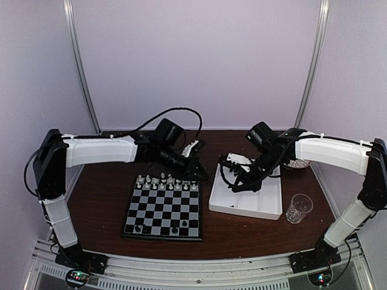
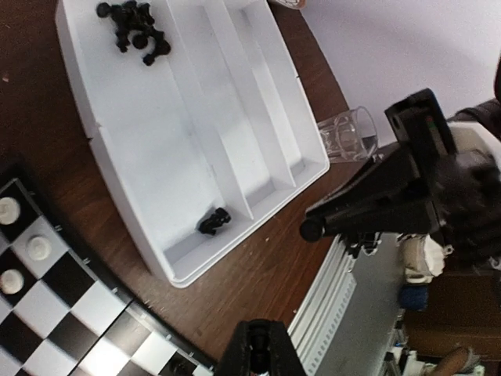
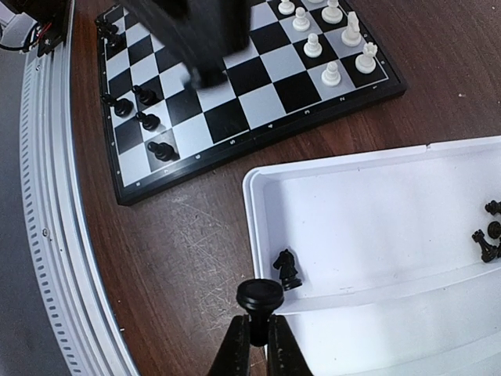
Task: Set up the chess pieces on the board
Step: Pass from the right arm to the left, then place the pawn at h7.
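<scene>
Bottom centre of the right wrist view, the right gripper (image 3: 258,319) is pinched closed on a round-topped black piece (image 3: 260,295), just below a black knight (image 3: 287,269) lying in the white tray (image 3: 262,184). The left gripper (image 1: 202,174) hangs by the upper right corner of the board (image 1: 163,208), and its jaws stand almost shut. The tray also holds a black cluster (image 2: 133,31), upper left in the left wrist view, while white pieces (image 1: 166,181) line the board's top rows on the brown table (image 1: 100,199), with a glass (image 1: 299,207) at right and pale walls (image 1: 199,60) behind.
</scene>
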